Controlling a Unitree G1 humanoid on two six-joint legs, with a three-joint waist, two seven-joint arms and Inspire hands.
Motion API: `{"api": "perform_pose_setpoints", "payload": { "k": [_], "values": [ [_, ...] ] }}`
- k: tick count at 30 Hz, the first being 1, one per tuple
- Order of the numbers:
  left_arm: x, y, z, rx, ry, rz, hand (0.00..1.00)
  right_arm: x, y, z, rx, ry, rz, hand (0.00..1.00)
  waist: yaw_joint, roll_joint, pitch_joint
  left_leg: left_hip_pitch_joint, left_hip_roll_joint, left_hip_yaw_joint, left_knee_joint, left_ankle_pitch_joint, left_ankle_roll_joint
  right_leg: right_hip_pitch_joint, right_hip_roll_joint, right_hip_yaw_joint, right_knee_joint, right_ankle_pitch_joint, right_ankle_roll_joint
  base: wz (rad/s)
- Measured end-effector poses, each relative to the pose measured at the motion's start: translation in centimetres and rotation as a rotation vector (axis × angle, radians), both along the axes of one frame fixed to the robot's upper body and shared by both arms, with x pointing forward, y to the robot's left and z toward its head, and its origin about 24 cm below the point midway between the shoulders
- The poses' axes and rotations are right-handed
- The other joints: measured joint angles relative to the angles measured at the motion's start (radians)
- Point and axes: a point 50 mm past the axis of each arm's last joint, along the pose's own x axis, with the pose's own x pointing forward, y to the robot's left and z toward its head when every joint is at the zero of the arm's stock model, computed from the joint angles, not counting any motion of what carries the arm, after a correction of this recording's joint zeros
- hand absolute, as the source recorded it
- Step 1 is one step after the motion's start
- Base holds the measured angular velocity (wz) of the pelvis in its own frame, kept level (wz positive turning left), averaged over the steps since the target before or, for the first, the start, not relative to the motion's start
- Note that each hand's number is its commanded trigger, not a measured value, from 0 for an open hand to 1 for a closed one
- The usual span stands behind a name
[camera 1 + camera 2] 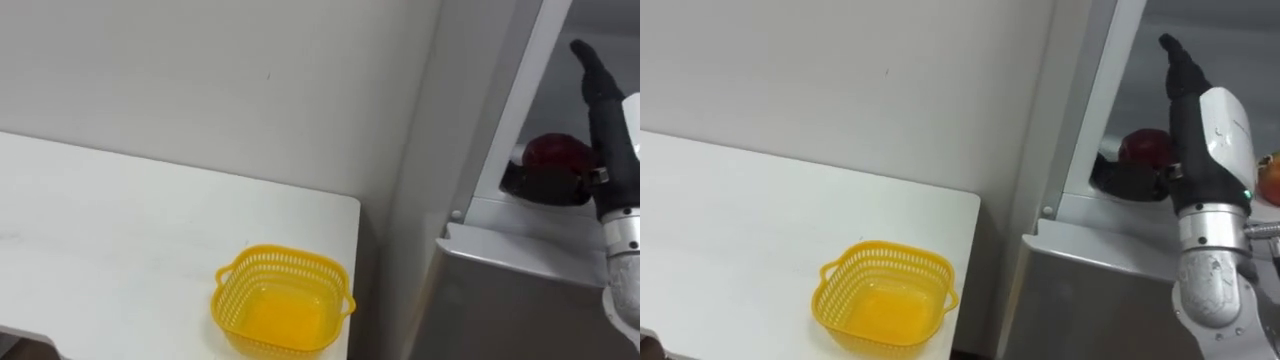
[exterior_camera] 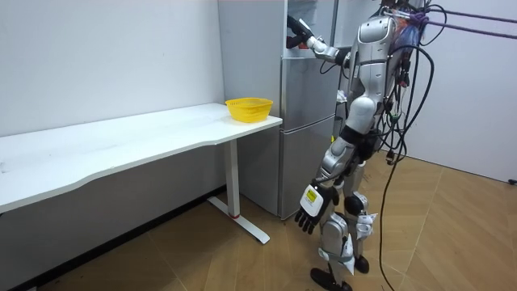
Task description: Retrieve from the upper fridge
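Just behind my right hand [image 1: 610, 140], on the upper fridge shelf [image 1: 530, 218], sits the red fruit [image 1: 557, 150]; hand released, thumb raised. Closing off-centre could roll it deeper or out. Left hand [image 2: 308, 217] hangs idle.

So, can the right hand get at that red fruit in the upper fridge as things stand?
Probably yes: the upper fridge stands open, and the right hand is inside it, right up against the red fruit, with nothing between them.
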Motion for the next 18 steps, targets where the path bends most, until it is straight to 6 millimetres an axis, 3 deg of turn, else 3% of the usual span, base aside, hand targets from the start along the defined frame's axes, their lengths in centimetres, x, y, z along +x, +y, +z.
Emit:
{"api": "perform_pose_setpoints", "payload": {
  "k": [9,15,18],
  "values": [
    [0.3,0.1,0.2,0.007,-0.017,-0.004,0.00,0.2,-0.1,-0.4,0.002,0.044,0.015,0.00,0.000,-0.005,-0.0021,0.004,0.000,0.000,0.000,0.000,0.000,0.005,0.000,0.004,0.000,0.000,0.000,0.00],
    [0.0,0.1,0.1,0.004,-0.003,-0.005,0.00,1.5,-0.9,-0.7,0.096,0.132,0.047,0.00,-0.015,0.008,0.0072,0.000,0.000,-0.011,0.013,-0.001,0.000,0.008,-0.001,0.002,0.001,0.002,-0.003,0.04],
    [-0.4,0.2,0.1,-0.004,0.025,0.005,0.00,1.6,-1.1,-0.8,0.123,0.177,0.077,0.04,-0.015,0.019,0.0062,-0.001,0.000,-0.011,0.014,-0.001,0.000,0.007,-0.001,0.005,0.002,0.002,-0.003,0.00]
  ]
}}
